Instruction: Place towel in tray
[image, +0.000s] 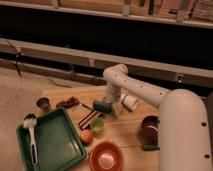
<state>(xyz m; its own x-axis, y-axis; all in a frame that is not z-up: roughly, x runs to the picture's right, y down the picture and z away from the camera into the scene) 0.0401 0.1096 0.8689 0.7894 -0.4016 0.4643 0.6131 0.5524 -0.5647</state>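
Near edge: red-orange bowl (106, 157) on the surface (125, 132). Left of it sits the green tray (56, 145), with a white-headed brush (31, 134) lying along its left side; no cloth in the tray. Just beyond the tray's near-right corner are an orange fruit (86, 136) and, touching it on the far side, a small green cup (97, 125). Dark maroon bowl (150, 127) is at the right, next to the big white arm link. A flat dark striped piece (88, 118) lies mid-surface, between tray and towel. The towel (103, 106) is a blue-grey bundle at mid-surface, well apart from the tray, right under the end effector (107, 102). The end effector is down at the towel; can't tell whether it's clenched on it or released. White cup (129, 101) lies on its side just right of the towel. Far left: small dark cup (43, 104) and a cluster of dark red bits (68, 102).
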